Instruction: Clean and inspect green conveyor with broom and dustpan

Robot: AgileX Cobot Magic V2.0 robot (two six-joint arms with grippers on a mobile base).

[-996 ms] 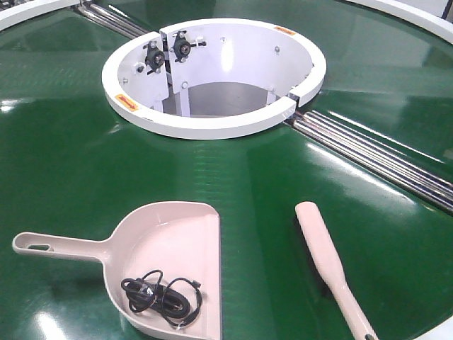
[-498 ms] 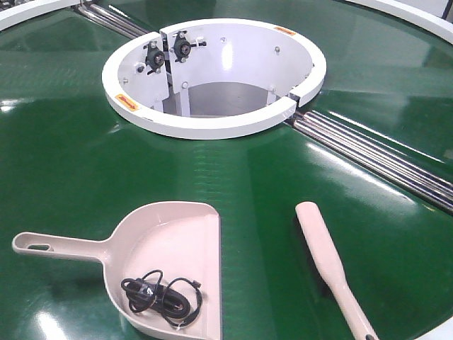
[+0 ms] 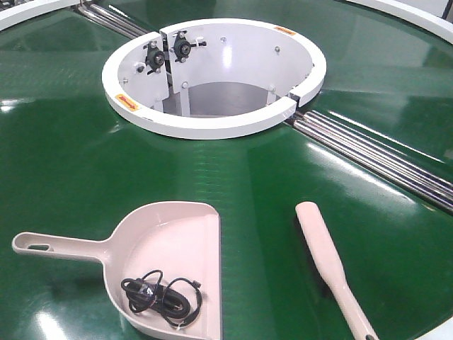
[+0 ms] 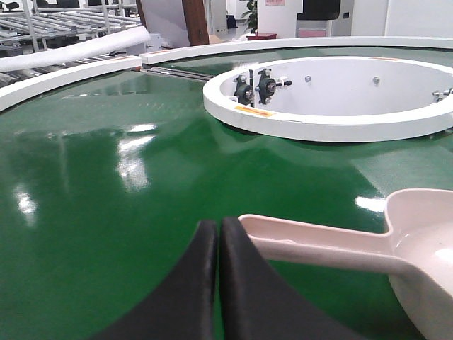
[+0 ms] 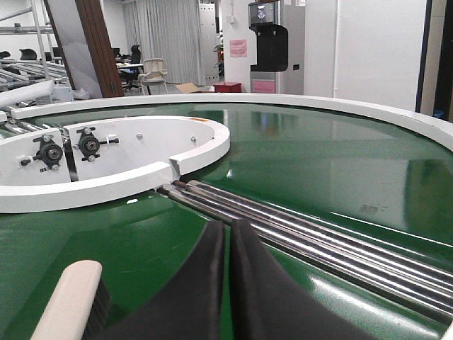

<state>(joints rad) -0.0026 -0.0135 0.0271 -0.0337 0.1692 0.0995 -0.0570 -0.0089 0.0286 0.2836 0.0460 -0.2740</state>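
Observation:
The beige dustpan (image 3: 166,262) lies on the green conveyor (image 3: 64,163) at the front left, handle to the left, with a coiled black cable (image 3: 161,297) inside. The beige broom (image 3: 329,265) lies to its right, handle toward the front. In the left wrist view my left gripper (image 4: 218,225) is shut and empty, its tips just left of the dustpan's handle end (image 4: 311,241). In the right wrist view my right gripper (image 5: 228,227) is shut and empty, with the broom head (image 5: 71,301) at its lower left. Neither gripper shows in the front view.
The white ring-shaped hub (image 3: 212,78) stands at the middle back, with bearings on its inner wall. Silver rollers (image 3: 368,152) run in a seam from the hub to the right edge, ahead of the right gripper (image 5: 318,234). A white outer rim (image 5: 340,106) borders the belt.

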